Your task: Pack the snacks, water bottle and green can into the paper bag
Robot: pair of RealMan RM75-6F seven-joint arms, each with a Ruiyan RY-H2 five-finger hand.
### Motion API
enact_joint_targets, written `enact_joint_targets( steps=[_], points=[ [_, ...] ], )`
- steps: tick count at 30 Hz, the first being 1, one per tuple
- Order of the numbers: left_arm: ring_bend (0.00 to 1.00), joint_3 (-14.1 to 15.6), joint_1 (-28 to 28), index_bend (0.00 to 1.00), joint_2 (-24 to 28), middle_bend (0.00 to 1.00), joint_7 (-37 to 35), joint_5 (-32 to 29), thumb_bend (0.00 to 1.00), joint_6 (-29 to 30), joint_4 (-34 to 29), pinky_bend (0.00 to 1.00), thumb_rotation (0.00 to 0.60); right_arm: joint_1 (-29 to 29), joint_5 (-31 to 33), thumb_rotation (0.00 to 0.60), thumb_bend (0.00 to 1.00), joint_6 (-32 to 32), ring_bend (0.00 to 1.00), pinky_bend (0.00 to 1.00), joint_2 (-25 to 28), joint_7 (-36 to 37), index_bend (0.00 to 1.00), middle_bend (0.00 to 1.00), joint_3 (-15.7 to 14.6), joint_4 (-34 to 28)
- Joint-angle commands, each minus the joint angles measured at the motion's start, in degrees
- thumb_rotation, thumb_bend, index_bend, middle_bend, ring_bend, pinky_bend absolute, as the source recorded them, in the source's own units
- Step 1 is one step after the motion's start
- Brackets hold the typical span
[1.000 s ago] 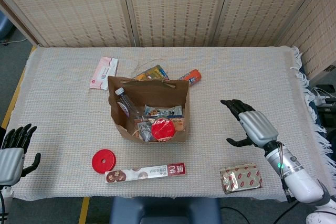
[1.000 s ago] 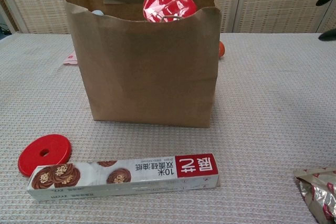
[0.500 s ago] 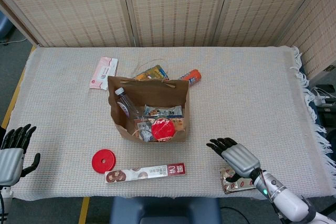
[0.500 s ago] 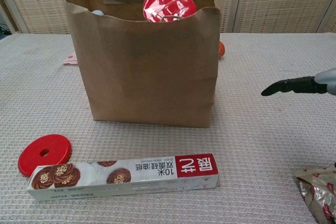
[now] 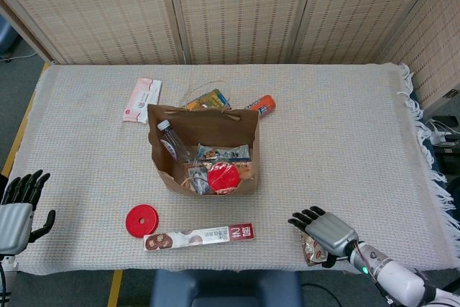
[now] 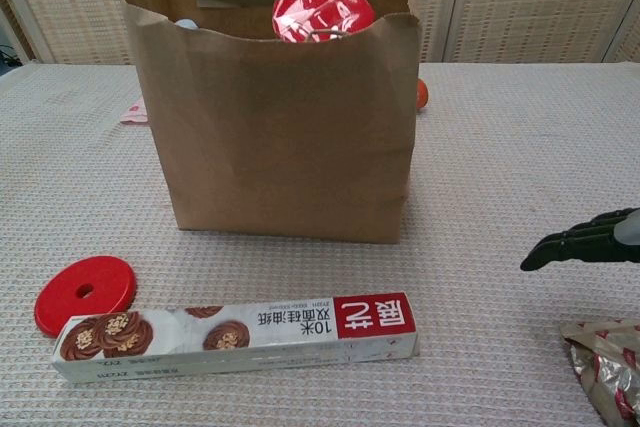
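Observation:
The brown paper bag (image 5: 203,150) (image 6: 270,117) stands open mid-table. Inside it I see a water bottle (image 5: 172,140), snack packets (image 5: 224,153) and a red foil-wrapped snack (image 5: 223,176) (image 6: 322,12). A foil snack packet with red prints (image 5: 310,251) (image 6: 605,367) lies near the front right edge. My right hand (image 5: 325,231) (image 6: 585,242) hovers just above it with fingers stretched out, holding nothing. My left hand (image 5: 18,210) hovers at the table's left front corner, fingers apart and empty. A long baking paper box (image 5: 199,236) (image 6: 235,335) lies in front of the bag.
A red disc (image 5: 141,221) (image 6: 85,292) lies left of the baking paper box. Behind the bag are a pink packet (image 5: 141,99), a yellow snack bag (image 5: 208,100) and an orange tube (image 5: 261,104). The near table edge runs just below the right hand.
My right hand has dropped and drawn back from the mid-right of the table to just over the foil packet at the front edge. The left hand has not moved.

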Motion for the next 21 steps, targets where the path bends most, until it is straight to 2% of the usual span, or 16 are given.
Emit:
enact_joint_targets(
  steps=[1,11,21],
  points=[
    [0.00,0.01,0.02,0.05,0.01,0.00,0.06,0.00,0.44,0.02,-0.05,0.00,0.600,-0.17,0.61,0.600,0.00,1.95,0.00,0.05,-1.09,-2.43,0.00,0.00,-1.55,0.77],
    [0.00,-0.01,0.01,0.05,0.02,0.00,-0.03,-0.06,0.44,-0.03,-0.06,0.00,0.600,0.78,4.27,0.600,0.00,4.75,0.00,0.05,-6.15,-10.93,0.00,0.00,-6.32,3.31],
    [0.00,0.04,0.02,0.05,0.07,0.00,-0.23,0.04,0.44,-0.05,-0.02,0.00,0.600,0.97,6.31,0.600,0.00,8.64,0.00,0.05,-9.39,-15.23,0.00,0.00,-8.41,3.97]
  ],
)
